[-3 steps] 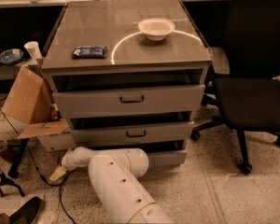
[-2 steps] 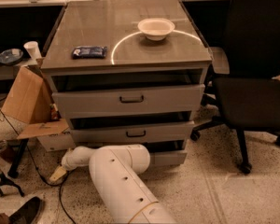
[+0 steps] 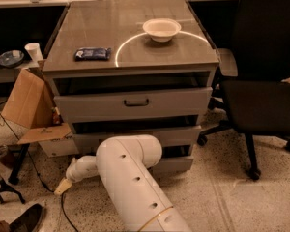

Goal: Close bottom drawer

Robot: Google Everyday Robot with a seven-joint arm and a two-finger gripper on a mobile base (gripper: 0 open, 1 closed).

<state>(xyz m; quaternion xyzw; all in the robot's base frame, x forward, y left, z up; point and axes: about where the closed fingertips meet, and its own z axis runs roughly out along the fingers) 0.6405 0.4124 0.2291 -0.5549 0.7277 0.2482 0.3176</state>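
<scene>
The grey cabinet (image 3: pixel 130 42) has three drawers, all pulled out a little. The bottom drawer (image 3: pixel 176 164) is the lowest; only the right part of its low front shows, with a dark gap above it. Its handle is hidden behind my white arm (image 3: pixel 128 173). The arm crosses the front of the lower drawers and reaches down to the left. My gripper (image 3: pixel 63 186) is the pale tip low over the floor, left of the bottom drawer and below the cardboard box.
A white bowl (image 3: pixel 161 29) and a dark blue packet (image 3: pixel 92 53) lie on the cabinet top. A black office chair (image 3: pixel 266 95) stands close on the right. A cardboard box (image 3: pixel 31 110), cables and a black stand (image 3: pixel 7 190) are on the left floor.
My arm's big white link has risen slightly and moved closer to the drawers. The drawers, bowl and packet have not moved.
</scene>
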